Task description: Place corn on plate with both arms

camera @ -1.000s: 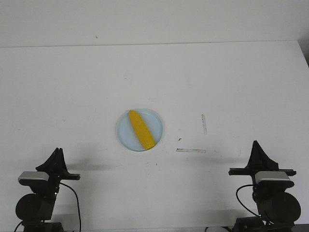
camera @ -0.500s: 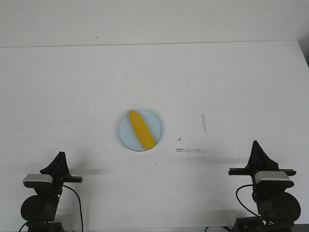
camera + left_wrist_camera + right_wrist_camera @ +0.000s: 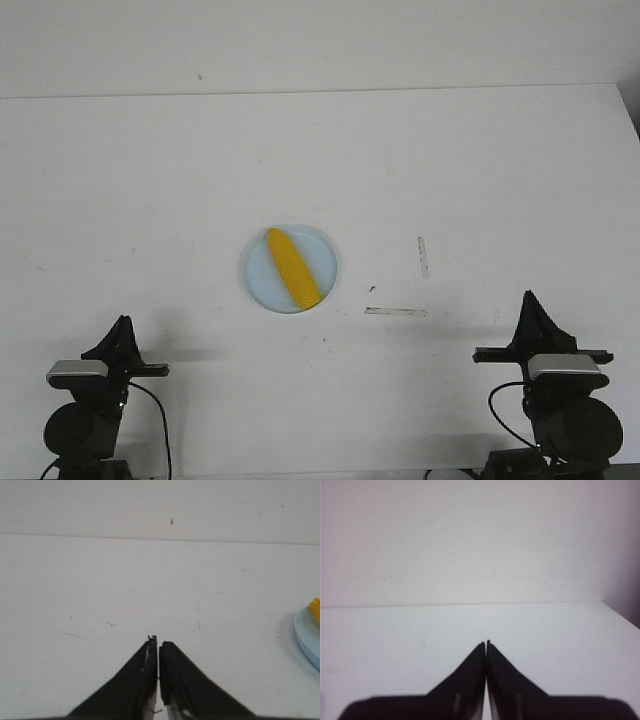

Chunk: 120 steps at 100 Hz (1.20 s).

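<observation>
The corn (image 3: 293, 267), a bright yellow tapered cob with a bumpy surface, lies diagonally on the round, shallow, pale blue plate (image 3: 320, 248) near the middle of the white table (image 3: 150, 180). Two strips of clear tape (image 3: 396, 311) are stuck to the tabletop right of the plate. The left gripper (image 3: 122, 325) and right gripper (image 3: 529, 301), black and pointed, sit clenched and empty at the near edge, well apart from the plate.
</observation>
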{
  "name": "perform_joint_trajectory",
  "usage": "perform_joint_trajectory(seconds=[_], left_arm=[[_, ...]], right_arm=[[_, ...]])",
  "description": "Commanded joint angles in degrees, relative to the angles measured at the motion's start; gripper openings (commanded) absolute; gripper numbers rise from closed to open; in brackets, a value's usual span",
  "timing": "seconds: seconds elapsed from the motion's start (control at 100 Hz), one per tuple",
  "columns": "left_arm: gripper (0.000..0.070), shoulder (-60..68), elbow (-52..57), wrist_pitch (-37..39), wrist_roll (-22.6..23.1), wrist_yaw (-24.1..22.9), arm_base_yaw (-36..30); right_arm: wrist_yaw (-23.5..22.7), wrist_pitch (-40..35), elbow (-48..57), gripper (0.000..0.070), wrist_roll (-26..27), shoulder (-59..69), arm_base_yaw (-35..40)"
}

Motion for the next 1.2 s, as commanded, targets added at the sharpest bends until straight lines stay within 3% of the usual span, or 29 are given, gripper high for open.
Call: perform_joint_trajectory(seconds=[0.0,0.97,1.19], left_arm=[[0.0,-0.11,-1.25,0.96,0.31,0.48,0.02],[0.0,-0.11,-1.25,0.96,0.31,0.46,0.02],[0.0,-0.11,-1.25,0.94,0.31,0.46,0.02]], right_arm=[[0.02,0.57,0.13,0.0002,-0.31,-0.17,0.04],[0.0,0.55,-0.13,0.0002,-0.35,-0.68,-0.22],[-3.08,2.97,-5.55,0.0002,-0.79,-3.96,-0.98]])
